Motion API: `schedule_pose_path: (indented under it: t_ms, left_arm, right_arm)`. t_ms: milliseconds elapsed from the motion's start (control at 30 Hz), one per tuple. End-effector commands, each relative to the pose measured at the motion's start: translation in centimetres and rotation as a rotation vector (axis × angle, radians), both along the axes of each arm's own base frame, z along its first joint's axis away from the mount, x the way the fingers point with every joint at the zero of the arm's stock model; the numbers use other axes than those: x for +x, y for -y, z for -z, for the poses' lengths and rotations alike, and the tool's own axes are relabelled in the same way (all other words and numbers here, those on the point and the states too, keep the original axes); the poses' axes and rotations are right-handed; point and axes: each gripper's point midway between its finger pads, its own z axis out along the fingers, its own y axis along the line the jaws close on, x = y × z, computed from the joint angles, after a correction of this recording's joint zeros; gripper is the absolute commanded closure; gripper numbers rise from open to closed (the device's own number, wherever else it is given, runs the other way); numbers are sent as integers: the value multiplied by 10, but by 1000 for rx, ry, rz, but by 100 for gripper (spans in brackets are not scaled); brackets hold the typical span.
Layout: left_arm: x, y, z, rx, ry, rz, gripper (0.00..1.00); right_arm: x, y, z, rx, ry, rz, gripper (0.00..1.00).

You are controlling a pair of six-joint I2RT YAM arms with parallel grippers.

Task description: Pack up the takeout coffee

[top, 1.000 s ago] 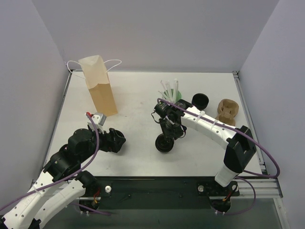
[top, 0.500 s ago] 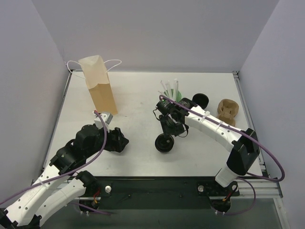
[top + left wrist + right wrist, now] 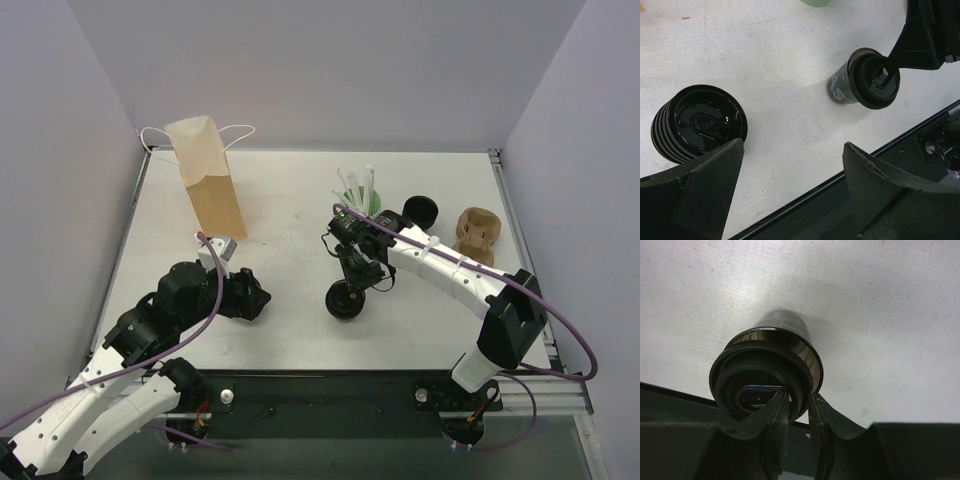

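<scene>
On the white bench (image 3: pixel 290 190), near the front edge, the coffee (image 3: pixel 345 300) stands upright; our right tool (image 3: pixel 799 405) pinches its lid rim, likely to fit the lid onto the cup. Our left tool (image 3: pixel 794 145) gapes, empty.

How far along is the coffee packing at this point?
Done: the lid is loosely on the takeout coffee. In hand: the right gripper pinches its lid rim, cup on the table. Remaining: fitting the lid, then lifting the cup into the paper bag, which stands apart at the far left.

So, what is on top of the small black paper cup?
A round black plastic lid, pinched at its rim by the right gripper. What the cup holds is hidden.
</scene>
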Motion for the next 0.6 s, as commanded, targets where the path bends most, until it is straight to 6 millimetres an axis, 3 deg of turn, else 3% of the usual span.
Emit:
schedule_pose_path:
  t_ms: [0,200,333,567]
  left_arm:
    - [4,3,-17,-34,57,4,10]
    - [5,1,-17,-32,62,-5,10]
    - [4,0,-18,-32,62,-8,10]
    - [4,0,-19,-36,65,-10,10]
  right_arm:
    - [-6,7,0,-13,-13,-4,79]
    - [-7,9,2,-22,-20,-8,82]
    - [-6,9,1,-16,-13,-8,92]
    - [1,9,-7,-12,33,-2,99]
